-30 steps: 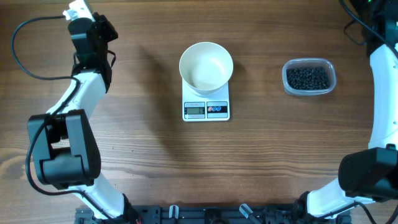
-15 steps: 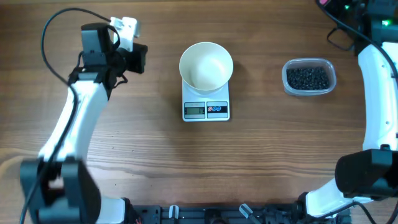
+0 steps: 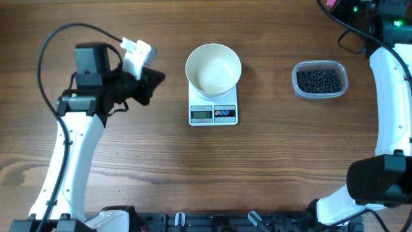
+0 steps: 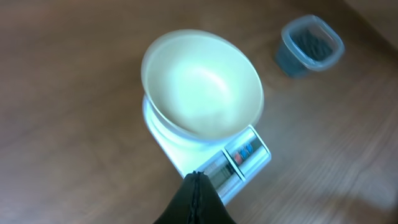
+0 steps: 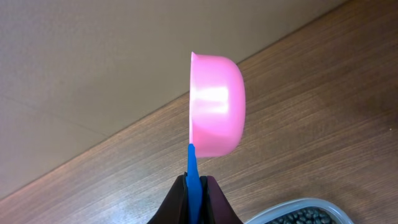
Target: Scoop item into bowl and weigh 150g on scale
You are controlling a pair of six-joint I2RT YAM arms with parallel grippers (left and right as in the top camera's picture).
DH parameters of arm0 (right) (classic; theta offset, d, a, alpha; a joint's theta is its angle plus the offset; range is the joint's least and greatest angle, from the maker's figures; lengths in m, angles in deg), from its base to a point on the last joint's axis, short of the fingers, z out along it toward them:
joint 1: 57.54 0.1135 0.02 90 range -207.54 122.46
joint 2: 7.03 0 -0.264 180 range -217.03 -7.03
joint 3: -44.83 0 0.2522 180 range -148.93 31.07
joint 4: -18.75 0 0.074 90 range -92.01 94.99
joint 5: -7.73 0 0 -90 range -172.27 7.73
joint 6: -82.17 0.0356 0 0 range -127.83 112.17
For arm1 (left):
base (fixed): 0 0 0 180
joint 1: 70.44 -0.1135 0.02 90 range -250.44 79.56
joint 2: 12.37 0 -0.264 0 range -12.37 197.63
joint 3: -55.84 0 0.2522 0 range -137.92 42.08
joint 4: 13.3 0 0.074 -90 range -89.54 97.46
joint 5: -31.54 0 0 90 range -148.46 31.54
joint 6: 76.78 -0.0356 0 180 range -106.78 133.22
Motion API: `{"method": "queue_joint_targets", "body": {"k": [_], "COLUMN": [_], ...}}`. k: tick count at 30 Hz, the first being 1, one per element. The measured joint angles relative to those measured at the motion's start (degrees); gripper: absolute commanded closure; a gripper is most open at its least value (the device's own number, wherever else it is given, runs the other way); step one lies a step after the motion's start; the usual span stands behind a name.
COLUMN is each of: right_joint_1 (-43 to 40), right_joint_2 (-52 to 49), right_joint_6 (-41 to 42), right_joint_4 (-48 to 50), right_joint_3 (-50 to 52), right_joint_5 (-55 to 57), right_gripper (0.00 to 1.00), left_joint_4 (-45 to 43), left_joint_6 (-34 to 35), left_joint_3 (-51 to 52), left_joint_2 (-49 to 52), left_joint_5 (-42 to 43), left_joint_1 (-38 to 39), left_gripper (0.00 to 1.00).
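So the small white rectangular digital kitchen scale sits mid-way along the wooden bench, nearer its far edge. Its long axis runs far-to-near, with the grey display and red/blue buttons pointing at the near edge (digits too tiny to read), and the round plain white bowl rests on its far end. The tiny round black beans are in the clear rounded plastic tub toward the right edge, well apart from the scale. The left end effector is clenched with fingers together, aimed at the bowl from the left, while the right end effector is grasping the blue handle of a small pink scoop over the far-right corner, cup tipped on its side.
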Motion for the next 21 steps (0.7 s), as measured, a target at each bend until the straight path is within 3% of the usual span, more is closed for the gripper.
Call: {"method": "queue_joint_targets", "body": {"k": [12,21], "right_joint_1": [0.0,-0.02], "right_joint_2": [0.0,0.0], "right_joint_6": [-0.02,-0.02], "right_joint_4": [-1.62,-2.14], "right_joint_3": [0.0,0.0], "right_joint_5": [-1.38,-2.21], "right_gripper": [0.96,0.96], "left_joint_4": [-2.14,-1.4], "left_joint_6": [-1.16,-5.05], "left_joint_3": [10.56,10.78], "left_joint_2": [0.0,0.0], "left_joint_5": [2.54,-11.72], "left_joint_1": [0.61,10.19], "left_gripper": [0.96,0.96]}}
